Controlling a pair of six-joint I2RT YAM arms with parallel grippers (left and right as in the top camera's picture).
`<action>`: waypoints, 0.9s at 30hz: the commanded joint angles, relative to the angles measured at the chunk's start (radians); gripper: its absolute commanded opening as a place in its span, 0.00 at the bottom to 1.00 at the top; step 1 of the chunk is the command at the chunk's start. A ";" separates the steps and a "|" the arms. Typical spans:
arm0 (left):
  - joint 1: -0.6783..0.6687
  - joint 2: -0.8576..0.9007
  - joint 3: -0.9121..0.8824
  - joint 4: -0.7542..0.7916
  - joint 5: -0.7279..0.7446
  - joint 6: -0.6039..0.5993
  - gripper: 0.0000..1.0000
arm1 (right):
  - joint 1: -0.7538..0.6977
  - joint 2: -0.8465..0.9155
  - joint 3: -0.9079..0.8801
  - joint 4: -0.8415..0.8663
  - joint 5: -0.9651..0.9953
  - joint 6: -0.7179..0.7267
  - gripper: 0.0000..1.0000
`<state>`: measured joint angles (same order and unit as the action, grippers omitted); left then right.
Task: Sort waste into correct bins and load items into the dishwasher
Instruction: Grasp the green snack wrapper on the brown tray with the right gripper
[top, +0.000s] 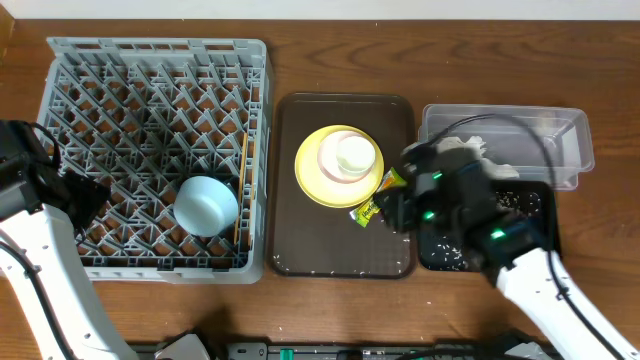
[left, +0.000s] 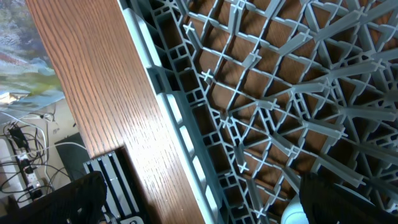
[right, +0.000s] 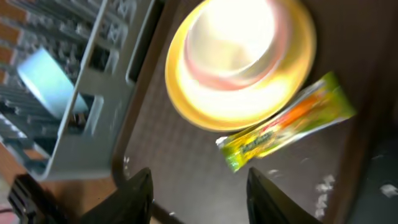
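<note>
Glossy wood grain on the bench (left: 106, 81). Matt grey plastic for the dish rack (top: 130, 110). Shiny printed film on the wrapper (right: 289, 124). Clear plastic for the tub (top: 570, 125).

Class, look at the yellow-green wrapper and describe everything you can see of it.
The wrapper is a long, narrow, shiny packet, yellow-green with an orange streak and print too blurred to read. It looks like thin plastic. It lies flat and slantwise on the brown tray, its long side against the rim of the yellow plate. The half-open right gripper hangs nearby, not touching it.
</note>
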<state>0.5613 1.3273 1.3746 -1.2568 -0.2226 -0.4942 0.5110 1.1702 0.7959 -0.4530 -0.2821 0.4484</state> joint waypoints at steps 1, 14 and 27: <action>0.004 -0.003 0.004 -0.004 -0.005 -0.002 1.00 | 0.132 0.031 0.005 -0.005 0.243 0.140 0.33; 0.004 -0.003 0.004 -0.004 -0.005 -0.001 1.00 | 0.299 0.280 0.005 0.026 0.548 0.494 0.40; 0.004 -0.003 0.004 -0.004 -0.005 -0.001 1.00 | 0.299 0.461 0.005 0.166 0.574 0.498 0.43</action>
<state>0.5613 1.3273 1.3746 -1.2564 -0.2226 -0.4942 0.8036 1.6028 0.7956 -0.2890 0.2520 0.9245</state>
